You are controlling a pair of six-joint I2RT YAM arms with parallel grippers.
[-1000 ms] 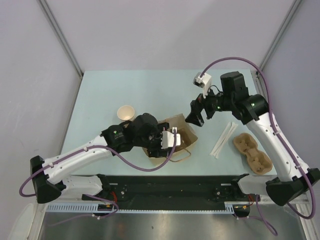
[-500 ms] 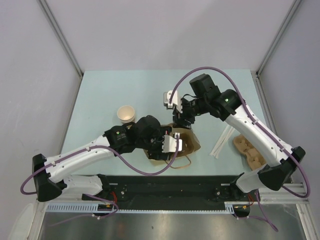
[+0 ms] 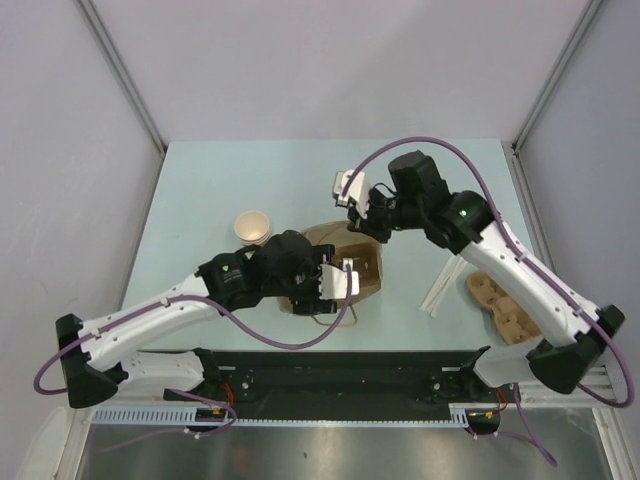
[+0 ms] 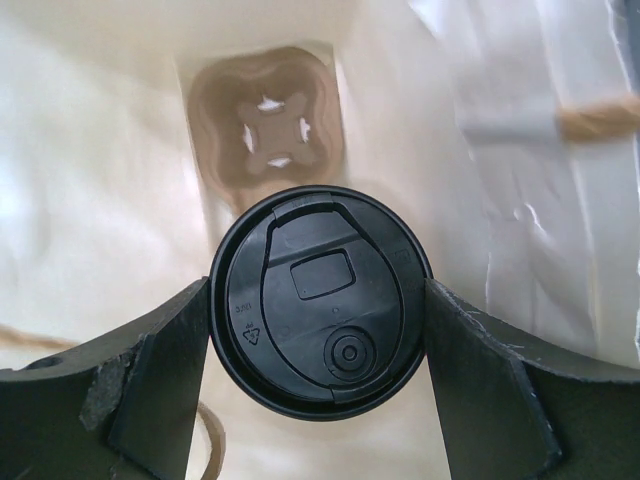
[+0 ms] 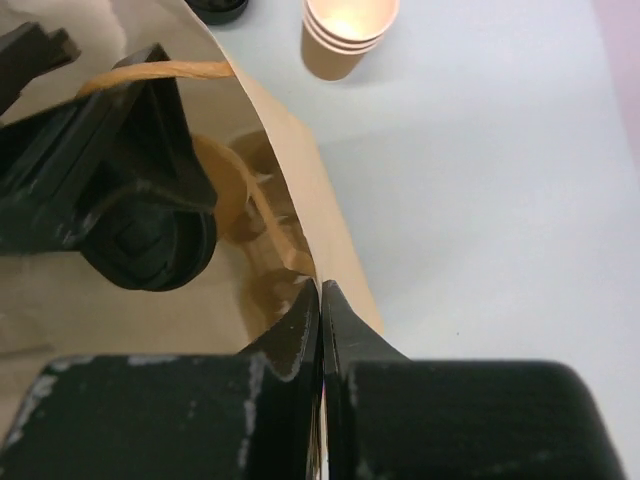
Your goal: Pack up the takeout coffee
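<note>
Held left pincer [image 4: 320, 335] wide around lidded cup [image 4: 300, 265], left arm [image 3: 150, 315] stretched inward. Pinched right pincer [image 5: 321, 300] fully closed on bag rim [image 5: 297, 180], right arm [image 3: 520, 270] bent across centre.

Pale blue-green tabletop [image 3: 300, 180] and the things resting on it. Left of centre: a nested stack of open paper cups [image 3: 252, 228], upright, tan outside and white inside. Centre, towards the near edge: a tan paper bag [image 3: 372, 280] with its mouth open upward. Right: thin white sticks [image 3: 447, 278] lying side by side, just beside a brown pulp tray [image 3: 505, 305] near the right edge.
</note>
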